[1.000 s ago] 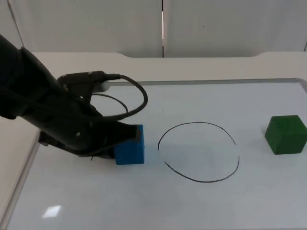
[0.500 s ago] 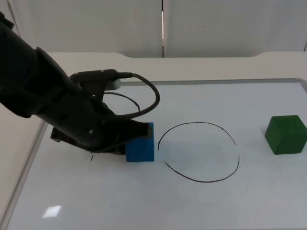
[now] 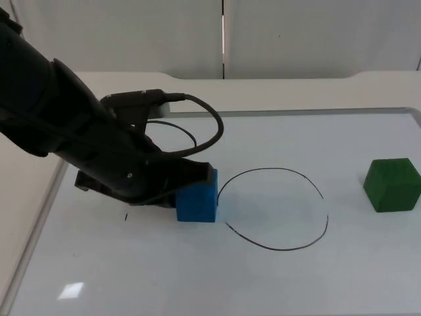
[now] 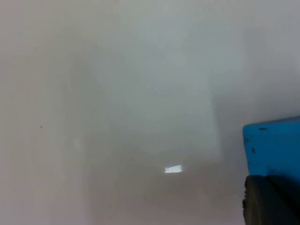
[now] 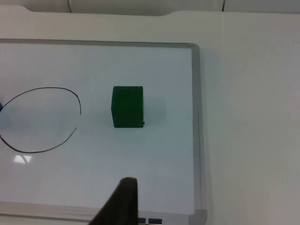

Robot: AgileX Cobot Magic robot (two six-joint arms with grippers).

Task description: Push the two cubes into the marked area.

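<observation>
On the left of the whiteboard (image 3: 99,276), the left arm lies low across the surface, and the left gripper (image 3: 191,176) presses against the left face of the blue cube (image 3: 197,201). Cannot tell whether its fingers are apart or together; a black fingertip (image 4: 272,201) sits against the cube's edge in the left wrist view. Blue cube stands just outside the hand-drawn black circle (image 3: 273,209), nearly touching its left arc. Nothing stands between cube and circle. Green cube (image 3: 393,185) sits well apart to the right of the circle, near the board's right frame. Right gripper (image 5: 123,201) waits above the board's near edge, fingers' state not discernible. Against 1.0 s ago: arm and blue cube have shifted rightward toward the circle; green cube unchanged.
</observation>
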